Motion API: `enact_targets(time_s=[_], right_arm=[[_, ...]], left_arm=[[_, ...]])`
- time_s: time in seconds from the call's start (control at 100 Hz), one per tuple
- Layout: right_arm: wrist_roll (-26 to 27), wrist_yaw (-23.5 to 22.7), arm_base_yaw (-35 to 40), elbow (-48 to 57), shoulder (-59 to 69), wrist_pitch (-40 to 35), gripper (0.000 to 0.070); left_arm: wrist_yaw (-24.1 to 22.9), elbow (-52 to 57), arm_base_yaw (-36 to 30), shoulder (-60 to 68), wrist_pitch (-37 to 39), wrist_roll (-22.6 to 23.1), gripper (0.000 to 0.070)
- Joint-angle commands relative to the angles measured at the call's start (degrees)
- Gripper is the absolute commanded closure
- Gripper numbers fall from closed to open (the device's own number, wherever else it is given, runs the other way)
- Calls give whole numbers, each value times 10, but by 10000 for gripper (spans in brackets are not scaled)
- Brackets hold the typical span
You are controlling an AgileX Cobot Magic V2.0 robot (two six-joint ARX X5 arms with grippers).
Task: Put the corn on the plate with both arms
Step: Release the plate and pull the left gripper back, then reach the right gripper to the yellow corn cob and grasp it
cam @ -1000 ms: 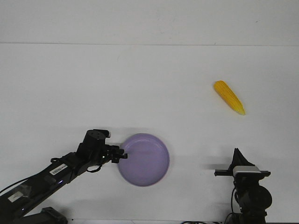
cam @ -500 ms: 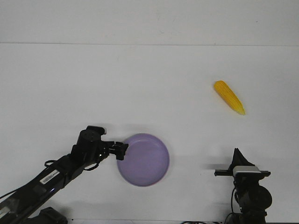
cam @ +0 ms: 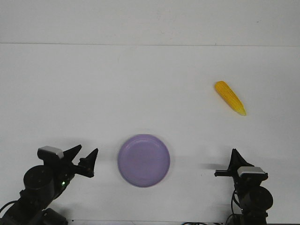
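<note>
The corn (cam: 230,97) lies on the white table at the far right, its paler tip pointing toward the near right. The lavender plate (cam: 143,160) sits empty near the front edge, at the middle. My left gripper (cam: 87,150) is raised at the near left, a short gap left of the plate. Its two fingers are spread and hold nothing. My right gripper (cam: 234,157) is at the near right, well short of the corn. Only one dark finger shape shows, as it is shut on nothing.
The white table (cam: 140,84) has a seam along the back where a white wall or board begins. Nothing else lies on it.
My left arm has pulled back from the plate's left rim to the near left corner, its gripper now apart from the plate. The plate and corn stay put. The right arm barely moved.
</note>
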Motion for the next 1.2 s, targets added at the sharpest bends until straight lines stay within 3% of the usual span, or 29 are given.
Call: enact_targets(time_s=[0.0, 0.12, 0.23, 0.27, 0.36, 0.42, 0.72, 0.9, 1.19], right_arm=[[76, -3, 0, 1, 0, 31, 685], [124, 26, 0, 59, 7, 56, 697], [73, 63, 0, 150, 72, 43, 661], [42, 66, 0, 186, 109, 33, 560], [2, 66, 0, 263, 212, 20, 240], [-17, 65, 0, 314, 291, 7, 152], [-135, 65, -1, 612, 732, -164, 131], [-167, 65, -10, 811, 959, -278, 131], [-183, 68, -15, 965, 1147, -307, 131]], left_arm=[[-8, -8, -3, -18, -8, 10, 236], [-7, -16, -3, -47, -24, 6, 236], [-7, -16, -3, -48, -25, 6, 236], [-7, -16, -3, -47, -24, 7, 236], [-7, -16, -3, -46, -19, 8, 236], [-7, -16, -3, -45, -19, 9, 236], [-7, -16, -3, -44, -27, 8, 236], [-7, -16, -3, -44, -31, 8, 236], [-7, -16, -3, -44, -31, 8, 237]])
